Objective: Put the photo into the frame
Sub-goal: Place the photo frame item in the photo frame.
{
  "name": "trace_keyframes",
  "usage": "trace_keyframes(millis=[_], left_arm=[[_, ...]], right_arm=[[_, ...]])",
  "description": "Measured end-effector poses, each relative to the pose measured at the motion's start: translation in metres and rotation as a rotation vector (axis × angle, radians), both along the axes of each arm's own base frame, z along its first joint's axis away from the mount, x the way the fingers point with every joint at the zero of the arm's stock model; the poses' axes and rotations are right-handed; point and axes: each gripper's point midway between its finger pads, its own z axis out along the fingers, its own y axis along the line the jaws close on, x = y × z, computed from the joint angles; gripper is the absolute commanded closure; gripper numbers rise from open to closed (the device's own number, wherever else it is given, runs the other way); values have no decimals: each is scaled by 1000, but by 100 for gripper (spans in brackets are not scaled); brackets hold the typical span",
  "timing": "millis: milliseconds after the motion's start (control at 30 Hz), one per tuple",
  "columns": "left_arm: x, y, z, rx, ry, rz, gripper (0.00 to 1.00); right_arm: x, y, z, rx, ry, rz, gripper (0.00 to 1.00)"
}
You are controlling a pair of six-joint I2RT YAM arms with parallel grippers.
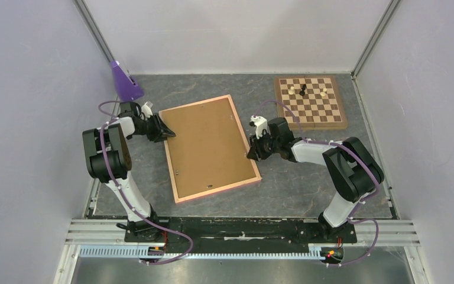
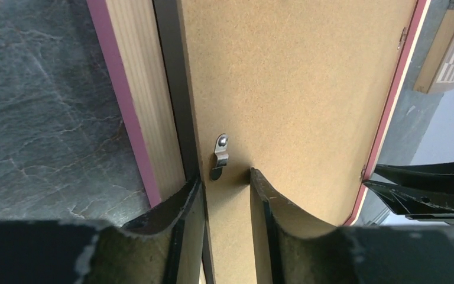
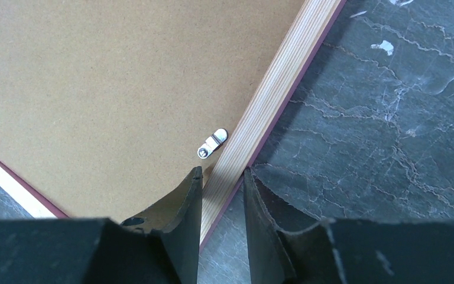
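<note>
The frame [image 1: 219,190] lies face down on the table, its pale wood back up, with a brown backing board [image 1: 207,142] inside it. The photo is hidden. My left gripper [image 1: 164,131] sits at the frame's upper left edge. In the left wrist view it [image 2: 224,174] stands open over the board [image 2: 295,89], just below a metal tab [image 2: 220,155], with the rail [image 2: 133,100] to its left. My right gripper [image 1: 252,155] is at the right edge. Its open jaws [image 3: 223,171] straddle the rail [image 3: 272,100] beside another tab [image 3: 213,144].
A chessboard [image 1: 311,102] with a few pieces sits at the back right. A purple object [image 1: 124,81] stands in the back left corner. White walls close in the table on three sides.
</note>
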Motion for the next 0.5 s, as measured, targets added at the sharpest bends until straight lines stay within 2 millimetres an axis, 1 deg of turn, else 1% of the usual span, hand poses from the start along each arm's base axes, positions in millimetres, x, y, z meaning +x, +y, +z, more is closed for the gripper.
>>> trace_keyframes(millis=[300, 433, 500], left_arm=[[-1, 0, 4, 67, -4, 0, 42], [-7, 2, 7, 96, 6, -7, 35], [-10, 3, 9, 113, 10, -13, 24]], right_arm=[[0, 2, 1, 2, -1, 4, 80], [-2, 5, 1, 4, -1, 15, 80], [-4, 6, 1, 6, 0, 21, 80]])
